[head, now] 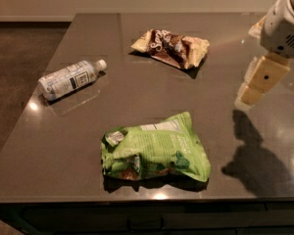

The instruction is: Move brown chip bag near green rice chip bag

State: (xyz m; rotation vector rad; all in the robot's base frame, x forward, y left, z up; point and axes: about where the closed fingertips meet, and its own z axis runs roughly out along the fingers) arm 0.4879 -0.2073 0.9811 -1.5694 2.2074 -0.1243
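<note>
The brown chip bag [171,47] lies flat at the far middle of the dark table [137,97], dark brown with cream ends. The green rice chip bag [154,149] lies wrinkled near the table's front edge, white label up. The two bags are well apart. My gripper [259,80] hangs above the table's right side, to the right of both bags and touching neither. It holds nothing that I can see.
A clear plastic water bottle [70,79] with a white cap lies on its side at the table's left. The table's left edge drops to a brown floor [14,67]. The arm's shadow [257,160] falls on the front right.
</note>
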